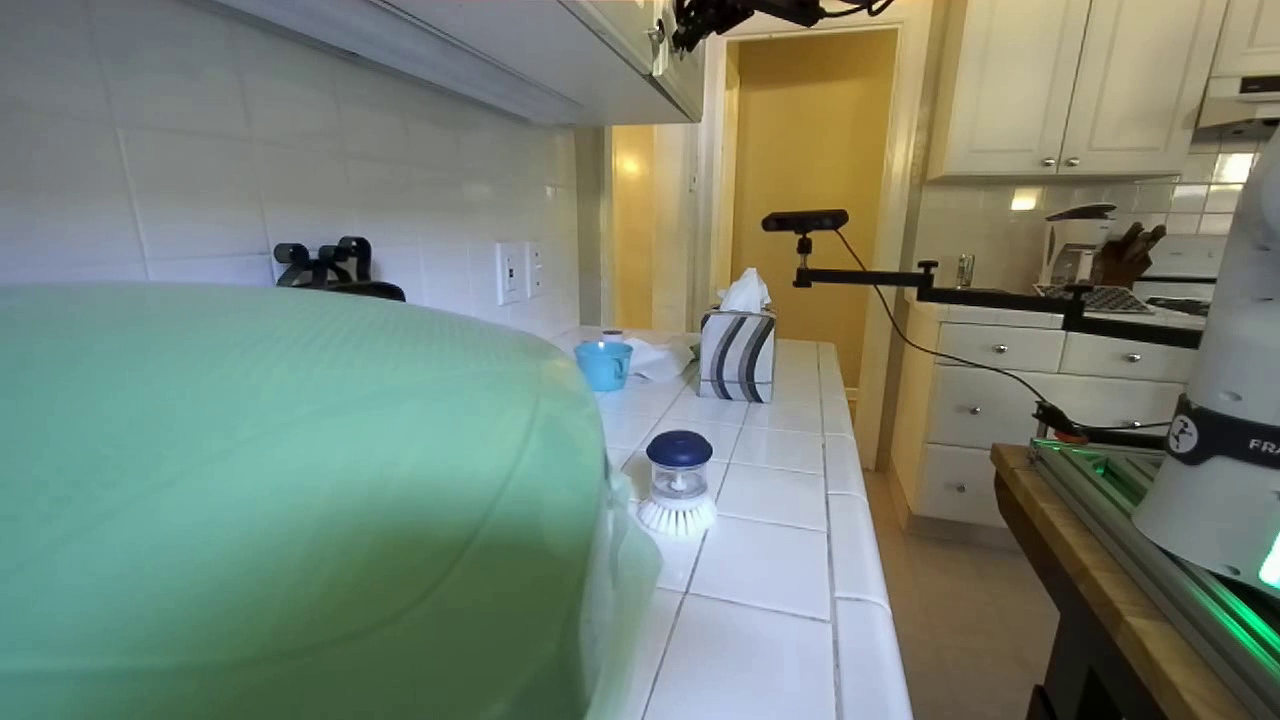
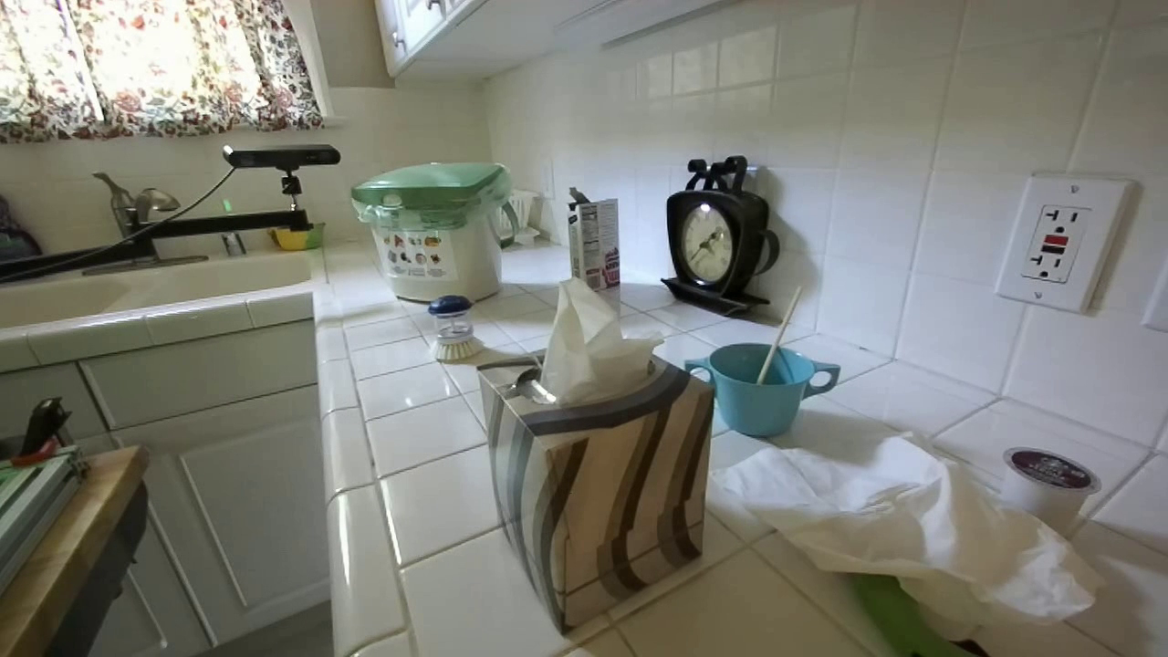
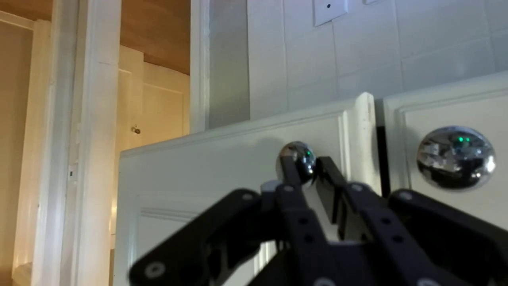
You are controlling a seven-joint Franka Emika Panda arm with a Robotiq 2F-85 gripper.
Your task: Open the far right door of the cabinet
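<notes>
Gripper [image 3: 308, 165] status?

Narrow, at knob [image 3: 304, 155] of the far right door [image 3: 222, 169], end of the overhead cabinet [image 1: 560, 60] — can't tell if clamped.

Why there?

Near free edge [image 3: 366, 135] (likely opposite the hinge) — best leverage, I'd say.

In an exterior view, a green lid [image 1: 300, 480], cut off at left, hides most of the clock [image 1: 335, 267] by the back edge of the counter [image 1: 760, 650]; print on the carton [image 2: 595, 239] is illegibly small; fingers [image 3: 290, 172] partly cover the knob [image 3: 300, 151], and the wrist view crops the far right door [image 3: 194, 174]
</notes>
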